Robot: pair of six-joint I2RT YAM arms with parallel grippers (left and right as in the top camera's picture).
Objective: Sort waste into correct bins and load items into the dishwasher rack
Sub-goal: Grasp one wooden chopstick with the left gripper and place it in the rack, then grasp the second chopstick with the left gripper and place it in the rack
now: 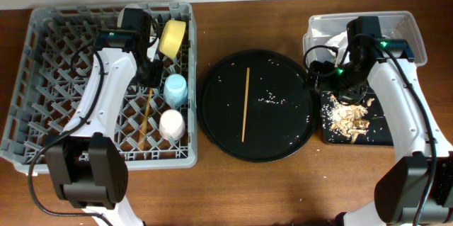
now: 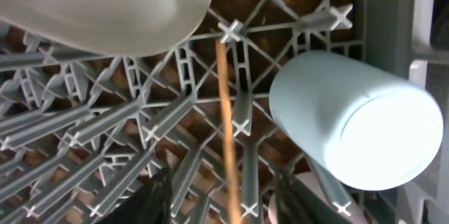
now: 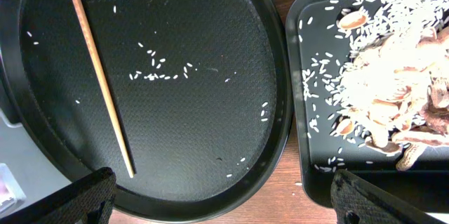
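The grey dishwasher rack (image 1: 42, 77) holds a yellow bowl (image 1: 173, 38), a light-blue cup (image 1: 176, 89), a pink cup (image 1: 171, 124) and one chopstick (image 1: 146, 116). My left gripper (image 1: 150, 71) hangs open over that chopstick (image 2: 228, 133), a finger on each side without touching it, with the blue cup (image 2: 358, 126) beside it. The second chopstick (image 1: 245, 104) lies on the round black tray (image 1: 212, 105). My right gripper (image 1: 333, 84) is open and empty above the gap between the round tray (image 3: 231, 13) and the black bin (image 3: 309, 140), which holds food scraps (image 3: 393, 104). The clear tub (image 1: 407, 31) holds the napkin (image 1: 338, 40). The wrapper is not visible.
Rice grains are scattered on the round tray (image 3: 158, 76) and in the black bin (image 1: 379, 137). A pale rounded dish edge (image 2: 105, 6) fills the top of the left wrist view. Bare wooden table (image 1: 283, 183) lies in front.
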